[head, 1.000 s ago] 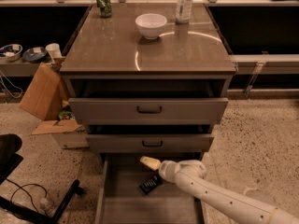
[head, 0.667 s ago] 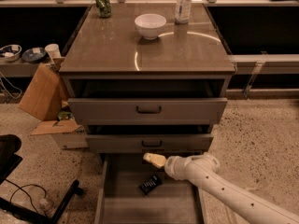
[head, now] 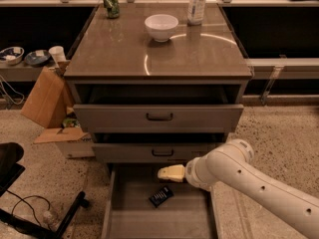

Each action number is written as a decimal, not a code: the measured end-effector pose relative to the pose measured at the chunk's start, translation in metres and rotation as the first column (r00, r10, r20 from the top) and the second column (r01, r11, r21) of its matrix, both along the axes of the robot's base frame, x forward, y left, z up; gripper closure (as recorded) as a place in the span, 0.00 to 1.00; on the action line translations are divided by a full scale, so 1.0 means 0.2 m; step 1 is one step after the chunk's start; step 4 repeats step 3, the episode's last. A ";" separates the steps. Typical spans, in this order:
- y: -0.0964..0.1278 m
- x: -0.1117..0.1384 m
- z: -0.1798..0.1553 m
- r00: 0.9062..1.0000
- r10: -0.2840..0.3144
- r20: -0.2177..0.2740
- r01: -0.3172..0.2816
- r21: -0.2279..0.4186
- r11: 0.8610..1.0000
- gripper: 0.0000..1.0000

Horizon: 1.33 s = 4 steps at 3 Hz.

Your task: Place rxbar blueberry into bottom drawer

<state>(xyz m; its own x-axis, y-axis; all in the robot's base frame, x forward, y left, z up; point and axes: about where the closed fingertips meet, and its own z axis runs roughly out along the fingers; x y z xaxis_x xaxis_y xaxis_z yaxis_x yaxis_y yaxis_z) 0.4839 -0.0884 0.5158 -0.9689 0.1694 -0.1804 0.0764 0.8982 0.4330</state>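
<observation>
Camera view: rxbar blueberry (head: pixel 161 196) lies in the bottom drawer (head: pixel 149 220) — gripper (head: pixel 167 174) just above, fingers apart, empty; placement looks done.

We observe dim, warm overhead light. A curved glare streak (head: pixel 146 63) crosses the cabinet top (head: pixel 104 49). Shadow fills the recesses above both upper drawers (head: pixel 199 118). The gripper (head: pixel 171 173) sits pale above the shaded bottom drawer (head: pixel 164 218).

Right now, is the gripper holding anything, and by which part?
Nothing is held. The gripper hovers over the bottom drawer, and the rxbar blueberry lies apart from it on the drawer floor.
</observation>
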 end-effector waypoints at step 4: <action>0.13 -0.29 1.24 0.966 -0.027 0.259 0.092 -0.240 0.966 0.00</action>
